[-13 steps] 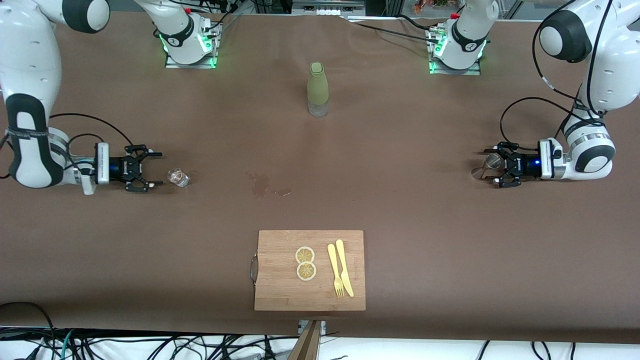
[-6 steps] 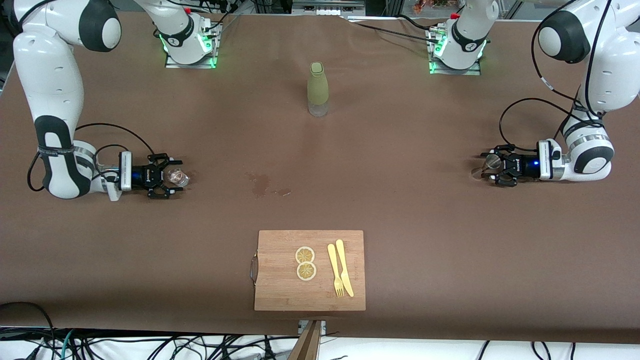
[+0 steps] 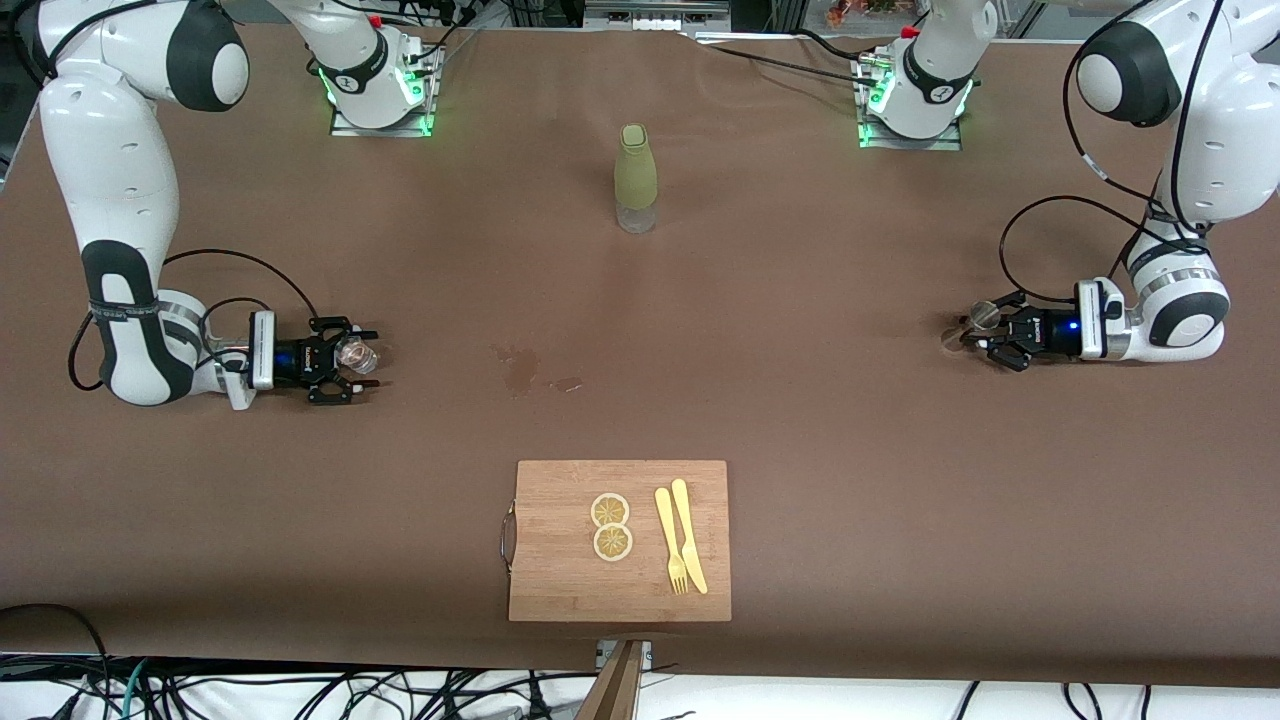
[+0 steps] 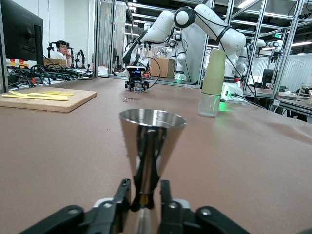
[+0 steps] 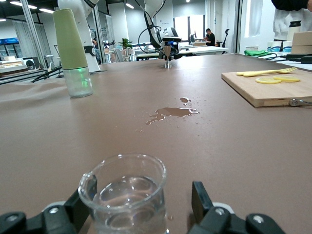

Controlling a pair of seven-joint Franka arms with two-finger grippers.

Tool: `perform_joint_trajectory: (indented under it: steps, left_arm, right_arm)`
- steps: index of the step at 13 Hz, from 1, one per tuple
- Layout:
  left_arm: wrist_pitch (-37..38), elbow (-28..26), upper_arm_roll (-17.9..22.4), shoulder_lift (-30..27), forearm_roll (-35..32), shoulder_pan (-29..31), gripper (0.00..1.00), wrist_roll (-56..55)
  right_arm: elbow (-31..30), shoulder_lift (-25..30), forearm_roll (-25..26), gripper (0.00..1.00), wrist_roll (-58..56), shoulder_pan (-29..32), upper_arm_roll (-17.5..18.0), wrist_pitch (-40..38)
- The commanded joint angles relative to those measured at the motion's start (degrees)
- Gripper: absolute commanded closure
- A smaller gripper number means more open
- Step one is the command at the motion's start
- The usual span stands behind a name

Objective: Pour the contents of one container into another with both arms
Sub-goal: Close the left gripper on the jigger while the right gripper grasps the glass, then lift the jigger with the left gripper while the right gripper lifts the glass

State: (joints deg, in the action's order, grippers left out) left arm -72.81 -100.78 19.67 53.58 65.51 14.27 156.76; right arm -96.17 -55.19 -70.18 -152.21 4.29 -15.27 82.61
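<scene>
Where the left wrist view cuts off its foot, you see the left gripper (image 4: 145,195) clamped on the narrow waist of a polished steel jigger (image 4: 150,146), at the left arm's end of the table (image 3: 800,400). Your right gripper (image 5: 139,207) stands apart around a small clear glass (image 5: 124,195) of water, one finger (image 5: 202,200) not touching. Midtable, a wet patch (image 5: 168,113) glistens.

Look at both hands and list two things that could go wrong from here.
1. The left hand pinches the steel jigger at its narrow waist; it might tilt when lifted.
2. The right hand stands open around the glass cup holding liquid; an off-centre closing could add to the spill on the table.
</scene>
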Motion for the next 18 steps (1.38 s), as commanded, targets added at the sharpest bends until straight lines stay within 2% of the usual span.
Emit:
perform_joint_trajectory:
  steps: [1, 3, 4, 7, 9, 11, 12, 16, 18]
  left_arm:
    - [0.2, 0.3, 0.9, 0.8, 0.7, -0.7, 1.0, 6.7]
    - [0.2, 0.5, 0.6, 0.8, 1.2, -1.2, 1.0, 6.5]
    - [0.4, 0.5, 0.4, 0.5, 1.3, -2.0, 1.0, 6.1]
    - [1.1, 0.6, 0.0, 0.1, 4.3, -6.5, 1.0, 0.7]
    - [1.1, 2.5, -0.9, 0.0, 6.0, -10.3, 1.0, -0.7]
    - [1.0, 2.8, -1.6, 0.0, 10.4, -14.3, 1.0, -2.1]
    - [0.8, 2.8, -1.6, 0.0, 12.7, -16.9, 1.0, -2.5]
    - [-2.6, 2.9, -1.6, 0.0, 23.1, -27.9, 1.0, -7.1]
    - [-7.5, 3.0, -3.7, 0.2, 28.9, -31.8, 1.0, -9.5]
  right_arm:
    - [1.4, -1.2, -1.1, 0.44, -0.6, 0.1, 0.2, -1.1]
    - [1.4, -1.3, -1.2, 0.63, -0.6, 0.1, 0.2, -1.2]
    - [1.4, -1.3, -1.2, 0.67, -0.5, 0.1, 0.2, -1.4]
    - [1.5, -1.2, -1.2, 0.74, -0.1, 0.2, 0.6, -1.6]
    - [2.6, -1.2, -1.3, 0.77, 0.2, 0.4, 1.0, -1.7]
    - [4.4, -1.1, -2.4, 0.85, 2.0, 0.4, 1.8, -3.1]
    - [5.4, -1.1, -2.6, 0.85, 3.9, 0.2, 2.0, -3.5]
    - [9.2, -0.5, -2.7, 0.88, 10.9, 0.2, 5.9, -3.7]
    - [11.7, 0.1, -2.5, 0.88, 15.3, -0.1, 8.4, -3.7]
